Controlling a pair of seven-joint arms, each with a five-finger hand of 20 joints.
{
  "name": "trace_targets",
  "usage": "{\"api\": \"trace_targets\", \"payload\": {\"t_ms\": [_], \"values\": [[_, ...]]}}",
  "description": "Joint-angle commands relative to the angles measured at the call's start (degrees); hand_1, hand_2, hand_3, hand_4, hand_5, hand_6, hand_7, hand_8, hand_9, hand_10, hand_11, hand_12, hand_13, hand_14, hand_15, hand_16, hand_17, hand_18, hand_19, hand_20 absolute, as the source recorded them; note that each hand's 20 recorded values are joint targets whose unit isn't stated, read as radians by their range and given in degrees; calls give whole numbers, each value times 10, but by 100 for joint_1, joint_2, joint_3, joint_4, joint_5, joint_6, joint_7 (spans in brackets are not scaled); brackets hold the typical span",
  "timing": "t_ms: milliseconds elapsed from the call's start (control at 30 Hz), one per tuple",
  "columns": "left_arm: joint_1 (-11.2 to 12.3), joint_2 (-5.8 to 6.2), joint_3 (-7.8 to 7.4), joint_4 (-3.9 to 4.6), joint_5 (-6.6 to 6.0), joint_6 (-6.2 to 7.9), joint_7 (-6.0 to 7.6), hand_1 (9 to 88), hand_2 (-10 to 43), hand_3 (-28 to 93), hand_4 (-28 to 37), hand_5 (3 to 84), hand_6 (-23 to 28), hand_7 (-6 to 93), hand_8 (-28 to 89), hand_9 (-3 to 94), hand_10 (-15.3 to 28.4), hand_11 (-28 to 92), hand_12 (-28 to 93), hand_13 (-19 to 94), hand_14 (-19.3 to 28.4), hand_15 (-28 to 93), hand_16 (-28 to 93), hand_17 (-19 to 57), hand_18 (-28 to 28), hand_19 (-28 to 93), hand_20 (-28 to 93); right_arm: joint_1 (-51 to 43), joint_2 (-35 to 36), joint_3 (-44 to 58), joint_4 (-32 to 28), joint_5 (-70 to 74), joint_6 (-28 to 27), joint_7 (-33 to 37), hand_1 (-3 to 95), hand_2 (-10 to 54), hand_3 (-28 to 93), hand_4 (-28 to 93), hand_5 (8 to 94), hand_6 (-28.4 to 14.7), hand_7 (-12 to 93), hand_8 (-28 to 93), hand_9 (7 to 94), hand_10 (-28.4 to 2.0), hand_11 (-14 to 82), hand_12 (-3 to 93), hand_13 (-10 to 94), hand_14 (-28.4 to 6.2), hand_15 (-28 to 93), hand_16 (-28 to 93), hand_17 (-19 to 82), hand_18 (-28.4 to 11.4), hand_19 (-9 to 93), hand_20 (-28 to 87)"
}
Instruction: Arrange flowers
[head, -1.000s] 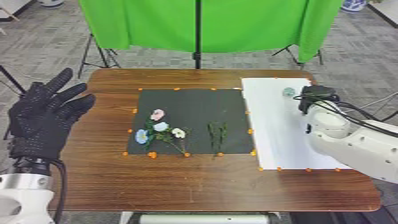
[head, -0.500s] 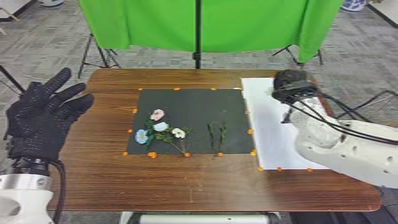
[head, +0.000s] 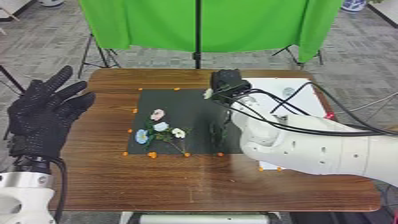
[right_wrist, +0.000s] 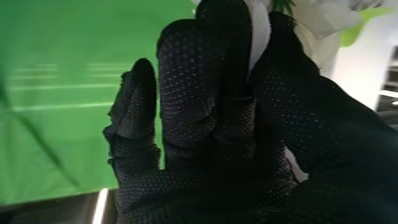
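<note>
Green cloth (head: 147, 27) behind, right hand (head: 229, 80) pinching a white flower (head: 208, 93), its stem mostly hidden, left hand (head: 37, 122) spread wide

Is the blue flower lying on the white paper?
No, the blue flower is lying on the dark mat.

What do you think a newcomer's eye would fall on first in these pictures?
Probably the bright green cloth hanging beyond the table. After that, the pink, blue and white flowers on the dark mat, and the black-gloved left hand raised at the left.
</note>
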Motion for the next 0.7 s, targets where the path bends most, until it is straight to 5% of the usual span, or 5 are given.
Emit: {"api": "trace_targets", "payload": {"t_ms": [33, 700], "values": [[-7, -23, 3, 65, 31, -116, -116, 173, 110, 742, -283, 344, 93, 123, -82, 298, 202, 280, 114, 247, 284, 616, -126, -56, 271, 666, 177, -44, -183, -293, 27, -4, -121, 43, 542, -95, 753, -283, 832, 32, 244, 12, 934, -48, 99, 360, 762, -17, 578, 293, 292, -191, 878, 297], [-237, -26, 82, 141, 94, -210, -306, 176, 108, 746, -283, 345, 94, 124, -82, 299, 201, 281, 114, 247, 284, 616, -126, -55, 270, 667, 177, -24, -501, -519, 209, -17, -444, 199, 536, -95, 751, -283, 797, 39, 247, -2, 916, -51, 102, 362, 735, -17, 589, 290, 277, -187, 871, 301]]}}
